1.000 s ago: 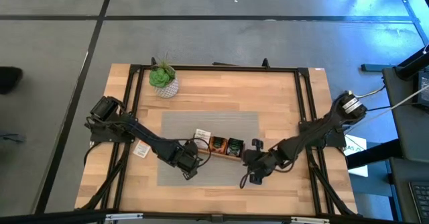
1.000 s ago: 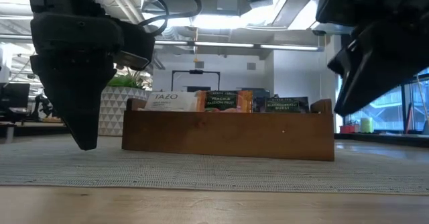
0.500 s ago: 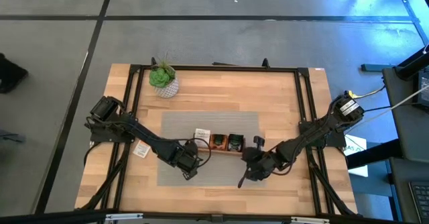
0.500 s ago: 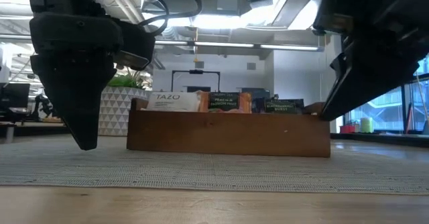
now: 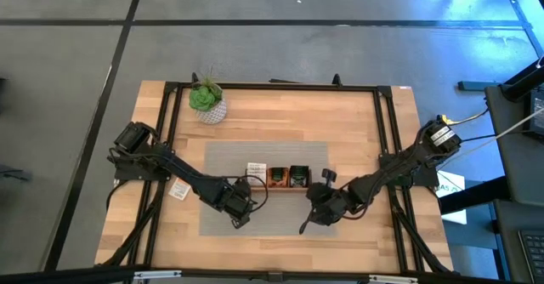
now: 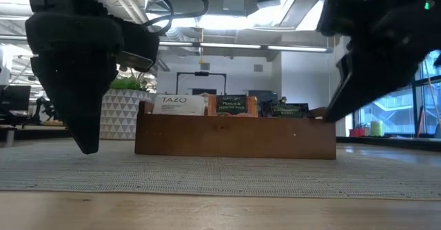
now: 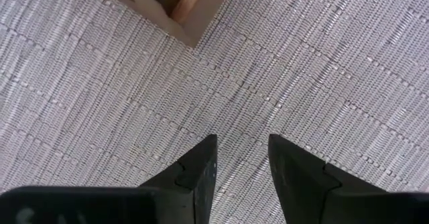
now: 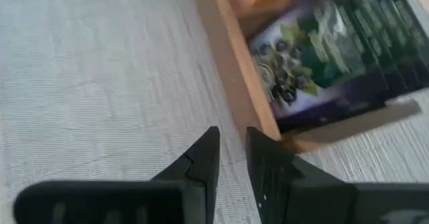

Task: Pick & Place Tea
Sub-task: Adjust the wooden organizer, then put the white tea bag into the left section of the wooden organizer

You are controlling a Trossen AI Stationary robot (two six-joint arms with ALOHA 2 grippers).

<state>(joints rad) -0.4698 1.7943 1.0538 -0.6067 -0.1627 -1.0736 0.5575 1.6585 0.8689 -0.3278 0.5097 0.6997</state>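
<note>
Beside the wooden tray (image 6: 234, 137), the low view reads sachets (image 6: 230, 105); the wrist views show the left gripper (image 7: 241, 158) parted, the right gripper (image 8: 231, 150) narrowly parted (both seemingly empty).

from my seat: light wood worktop (image 5: 357, 122) | grey woven mat (image 5: 272, 220) across the middle | wooden tray (image 5: 278, 190) sitting on the mat | potted plant (image 5: 206, 99) at far-left corner, straight on the wood

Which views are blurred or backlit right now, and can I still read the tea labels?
Low view: bright ceiling lights leave both arms as dark silhouettes, yet the tea sachets in the tray read clearly. Right wrist view: soft; the dark sachets are smeared, unreadable. Left wrist view: sharp mat weave. High view: evenly lit.
</note>
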